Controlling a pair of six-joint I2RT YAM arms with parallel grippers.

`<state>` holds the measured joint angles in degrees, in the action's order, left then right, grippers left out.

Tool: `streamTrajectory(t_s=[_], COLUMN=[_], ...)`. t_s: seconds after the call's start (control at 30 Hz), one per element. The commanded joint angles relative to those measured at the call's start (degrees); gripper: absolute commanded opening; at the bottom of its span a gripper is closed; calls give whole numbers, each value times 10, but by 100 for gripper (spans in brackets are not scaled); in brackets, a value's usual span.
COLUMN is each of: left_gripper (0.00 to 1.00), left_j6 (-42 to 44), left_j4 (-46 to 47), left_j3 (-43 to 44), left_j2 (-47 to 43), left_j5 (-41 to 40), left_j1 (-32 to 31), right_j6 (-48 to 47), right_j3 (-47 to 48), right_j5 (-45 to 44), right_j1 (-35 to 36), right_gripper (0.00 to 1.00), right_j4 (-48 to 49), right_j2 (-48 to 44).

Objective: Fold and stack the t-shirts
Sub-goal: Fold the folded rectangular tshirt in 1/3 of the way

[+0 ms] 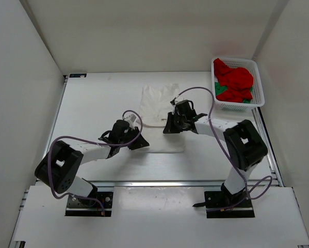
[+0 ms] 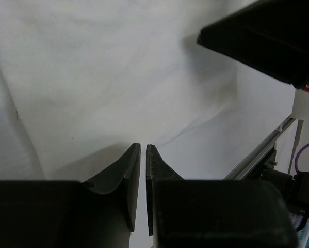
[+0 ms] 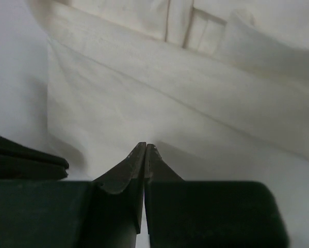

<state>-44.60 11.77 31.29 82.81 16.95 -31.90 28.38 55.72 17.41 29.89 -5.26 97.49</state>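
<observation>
The white t-shirt [image 1: 157, 101] lies flat mid-table, partly folded, and fills both wrist views [image 2: 118, 77] [image 3: 169, 93]. My left gripper [image 1: 142, 143] [image 2: 143, 145] sits at the shirt's near left edge. Its jaws are closed to a thin gap on the white cloth, and a crease runs off from the tips. My right gripper [image 1: 168, 128] [image 3: 145, 144] is moving just over the shirt's near middle, shut tip to tip, with no cloth seen between them. The red t-shirt [image 1: 237, 80] is bunched in the basket, with bits of the green t-shirt [image 1: 217, 89] showing beside it.
The white lattice basket [image 1: 236, 59] stands at the far right corner of the table. White walls close in the back and both sides. The two grippers are close together; the right one's black body [image 2: 267, 36] looms in the left wrist view.
</observation>
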Motion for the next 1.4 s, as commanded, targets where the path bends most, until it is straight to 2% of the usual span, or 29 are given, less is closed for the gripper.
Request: streamTrajectory(t_s=[0.0,0.27,0.37,0.47,0.53,0.63,0.8,0.9,0.97,1.07,1.23,1.37], left_gripper=[21,21,20,20,20,22,22,21,23,23,24,29], left_j6=[-1,11,14,14,19,19,9,20,29,43,54,58], left_j4=[20,26,26,14,-4,-13,-4,-21,-40,-60,-66,-75], left_j3=[-18,-49,-51,-41,-34,-35,-15,0,-4,-39,-85,-90], left_j2=[11,21,20,9,-18,-48,-37,-35,-46,-73,-98,-102], left_j5=[5,9,12,18,18,2,22,14,3,-14,-11,-30], left_j1=[1,15,15,15,14,15,39,22,18,33,59,59], right_j6=[-21,-46,-47,-58,-71,-65,-44,-9,4,14,36,43], right_j3=[56,169,248,347,361,286,129,24,-42,-125,-239,-265], right_j5=[-7,-33,-39,-45,-55,-48,-27,5,6,-10,-1,9], right_j1=[15,-11,-34,-41,-42,-42,-38,-38,-27,-19,-39,-43], right_gripper=[0,0,0,0,0,0,0,0,0,0,1,0], right_j4=[13,-13,-13,-75,-101,-71,-6,30,66,67,92,101], right_j2=[53,154,186,228,227,137,31,-27,-97,-157,-185,-186])
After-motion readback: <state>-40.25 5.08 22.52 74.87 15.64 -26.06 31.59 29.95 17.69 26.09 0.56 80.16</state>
